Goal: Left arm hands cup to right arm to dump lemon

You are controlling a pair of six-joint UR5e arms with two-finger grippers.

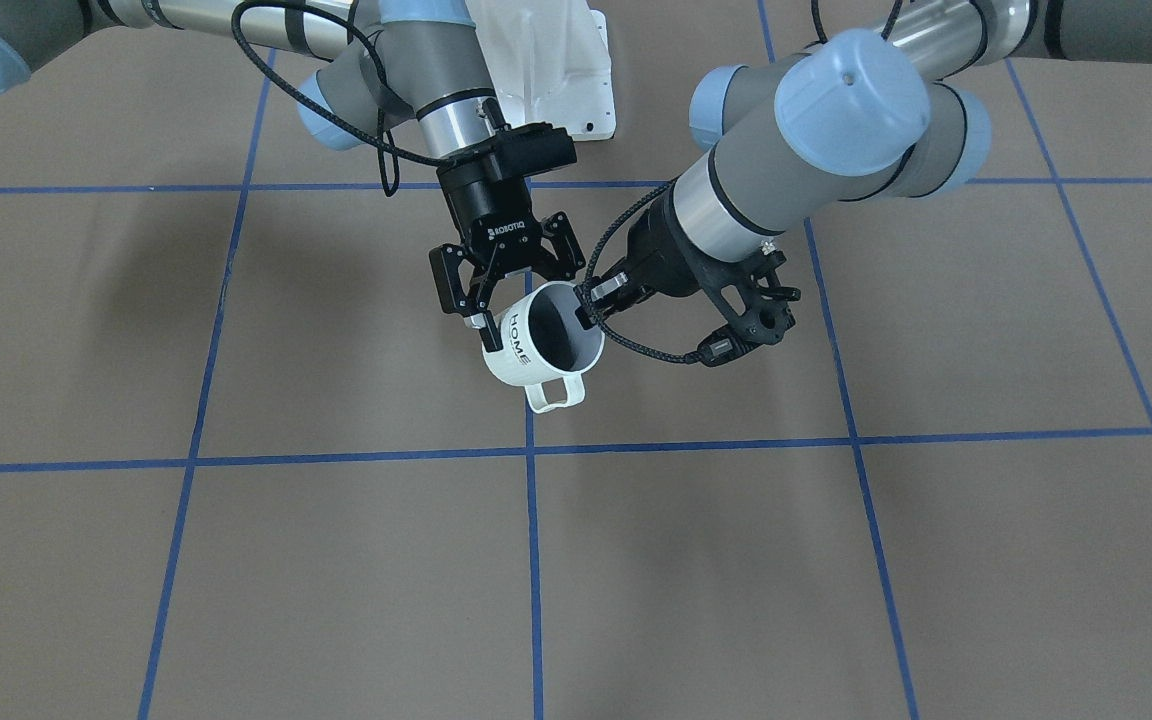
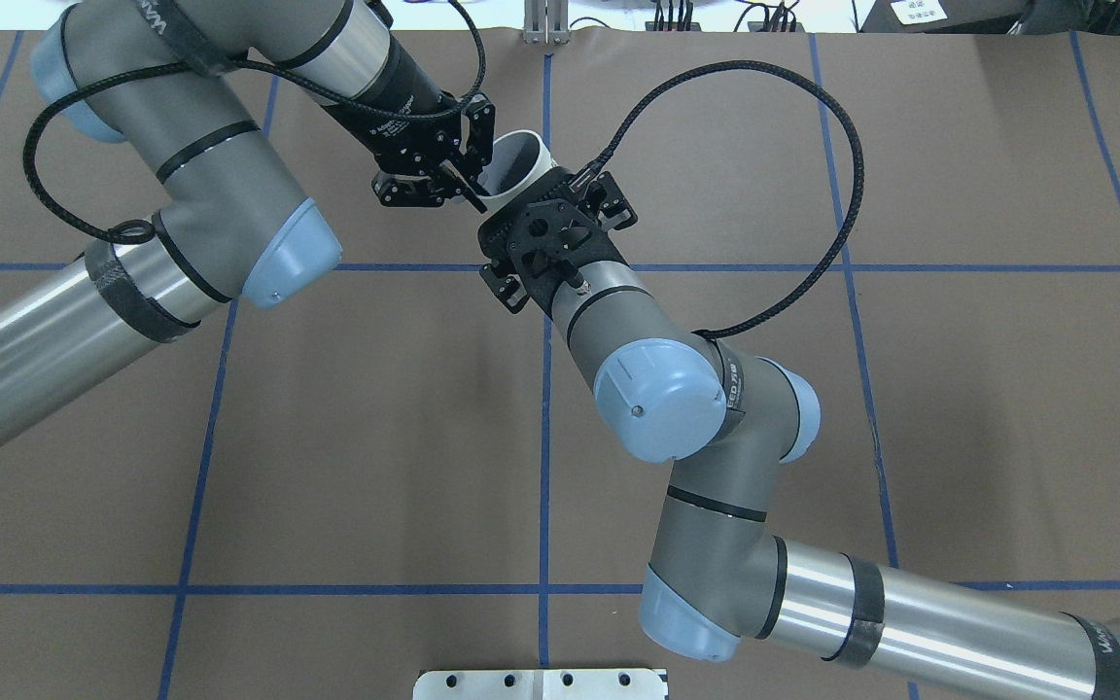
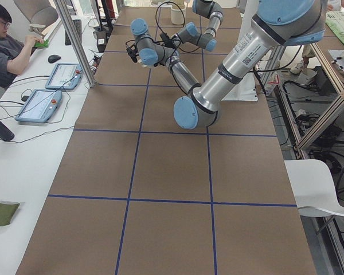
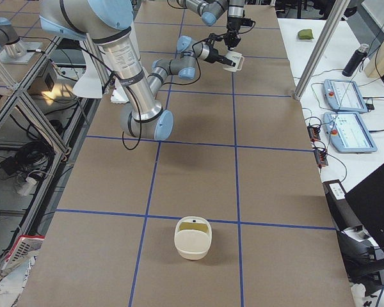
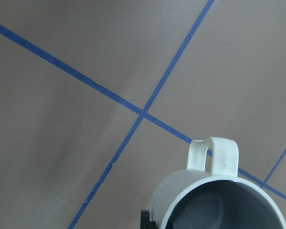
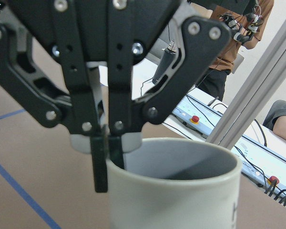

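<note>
The white cup (image 1: pixel 521 345) with black "HOME" lettering hangs tilted above the table, handle toward the operators' side. My left gripper (image 1: pixel 588 308) is shut on its rim, one finger inside and one outside, as the right wrist view shows (image 6: pixel 108 160). My right gripper (image 1: pixel 534 312) points at a slant toward the cup from the robot's side, jaws spread wide to either side of the cup wall. One pad (image 1: pixel 484 322) is at the cup's side; the other is hidden. The cup's grey inside (image 5: pixel 214 210) shows no lemon. The cup also shows in the overhead view (image 2: pixel 521 156).
A cream tub (image 4: pixel 192 238) with a yellowish inside stands on the table far toward the robot's right end. A white mounting plate (image 1: pixel 556 70) sits at the robot's base. Control tablets (image 4: pixel 345 96) and an operator (image 3: pixel 8 46) are beyond the far edge.
</note>
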